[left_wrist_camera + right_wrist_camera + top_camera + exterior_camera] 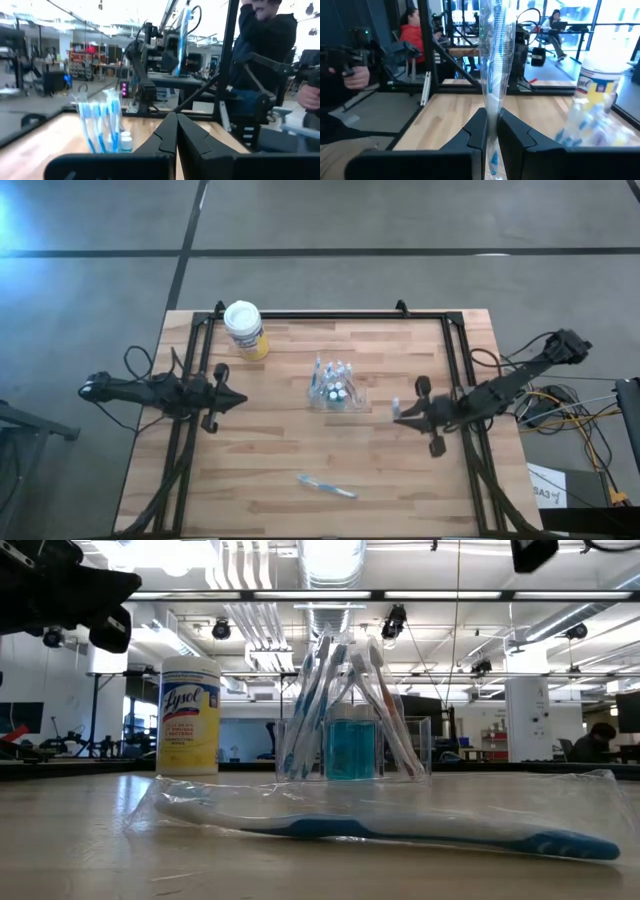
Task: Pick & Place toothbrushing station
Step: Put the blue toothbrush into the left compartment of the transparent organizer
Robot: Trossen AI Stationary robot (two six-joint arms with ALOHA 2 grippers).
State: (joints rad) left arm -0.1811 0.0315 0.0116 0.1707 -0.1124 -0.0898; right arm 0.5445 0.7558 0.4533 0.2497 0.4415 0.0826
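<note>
A clear holder [335, 392] at the table's middle has several blue-and-white toothbrushes [320, 700] standing in it, with small white-topped tubes [125, 141]. Another toothbrush in a clear pouch [400, 825] lies flat near the front edge [328, 486]. My right gripper [400, 415], right of the holder, is shut on a third, wrapped toothbrush [495, 70]. My left gripper [240, 400] hovers shut and bare left of the holder, also seen in the left wrist view [176, 135]. My right gripper pinches the wrapped toothbrush between its two fingers, low on its length [492, 125]. The fingers lie level, coming from the table's right, across the brush. The brush stands upright above the fingers, a short bit of wrapper [493, 161] below them, clear of the table.
A yellow canister with a white lid [245, 330] stands at the far left of the table. A black frame [330, 315] runs along the far edge and both sides. People sit beyond the table [415, 35]. Bare wood [260, 450] lies between holder and the flat toothbrush.
</note>
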